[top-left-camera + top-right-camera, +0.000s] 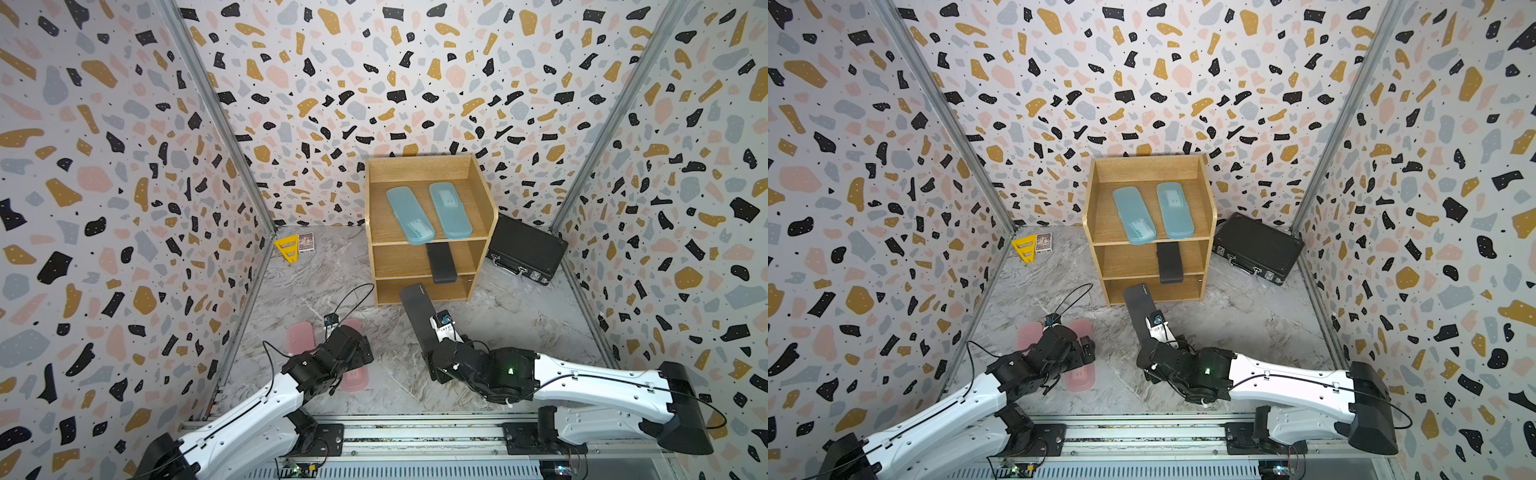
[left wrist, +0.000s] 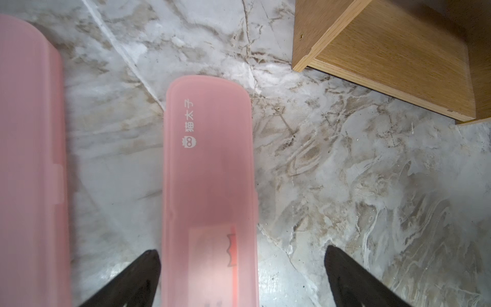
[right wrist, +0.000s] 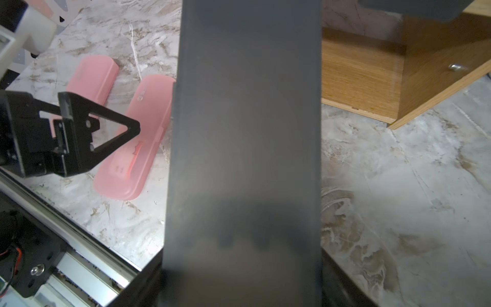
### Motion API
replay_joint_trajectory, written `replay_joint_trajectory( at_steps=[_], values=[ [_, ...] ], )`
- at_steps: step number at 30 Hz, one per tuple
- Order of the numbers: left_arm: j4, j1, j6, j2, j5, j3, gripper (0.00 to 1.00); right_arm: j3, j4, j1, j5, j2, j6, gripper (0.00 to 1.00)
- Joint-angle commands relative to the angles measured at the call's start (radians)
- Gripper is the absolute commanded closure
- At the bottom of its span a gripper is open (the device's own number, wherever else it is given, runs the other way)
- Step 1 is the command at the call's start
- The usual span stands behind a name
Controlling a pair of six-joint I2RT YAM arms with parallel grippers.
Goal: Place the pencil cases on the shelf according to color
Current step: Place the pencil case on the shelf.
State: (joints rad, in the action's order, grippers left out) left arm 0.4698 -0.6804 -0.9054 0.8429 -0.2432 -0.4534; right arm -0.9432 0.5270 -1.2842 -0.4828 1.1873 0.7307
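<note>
While my right claw (image 1: pixel 429 347) pinched a black pencil case (image 1: pixel 415 305) near the shelf (image 1: pixel 399 259), the left claw (image 2: pixel 240 265) hung spread (over a pink case (image 2: pixel 210 159)).

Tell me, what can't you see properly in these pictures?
- Held black pencil case: fills the right wrist view and hides the jaws gripping it.
- Pink pencil cases: the left arm covers much of both in both top views.
- Second black pencil case: its far end sits under the shelf's top tier.
- Small printed box: print too small to read.
</note>
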Motion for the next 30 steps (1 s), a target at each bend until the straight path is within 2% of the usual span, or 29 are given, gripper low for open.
replay_joint_trajectory(
  at_steps=[1, 8, 14, 30],
  values=[
    [-0.021, 0.005, 0.0, 0.001, 0.002, 0.001, 0.0, -0.058, -0.004, 0.033, -0.002, 0.012, -0.035, 0.65],
    [-0.039, 0.005, 0.001, 0.007, 0.009, 0.004, 0.0, -0.134, -0.05, 0.139, 0.065, 0.084, -0.084, 0.65],
    [-0.053, 0.005, 0.003, 0.022, 0.013, 0.006, 0.0, -0.223, -0.09, 0.245, 0.142, 0.202, -0.12, 0.65],
    [-0.139, 0.005, 0.014, 0.14, 0.05, -0.009, 0.0, -0.48, -0.071, 0.362, 0.192, 0.462, -0.182, 0.63]
  ],
)
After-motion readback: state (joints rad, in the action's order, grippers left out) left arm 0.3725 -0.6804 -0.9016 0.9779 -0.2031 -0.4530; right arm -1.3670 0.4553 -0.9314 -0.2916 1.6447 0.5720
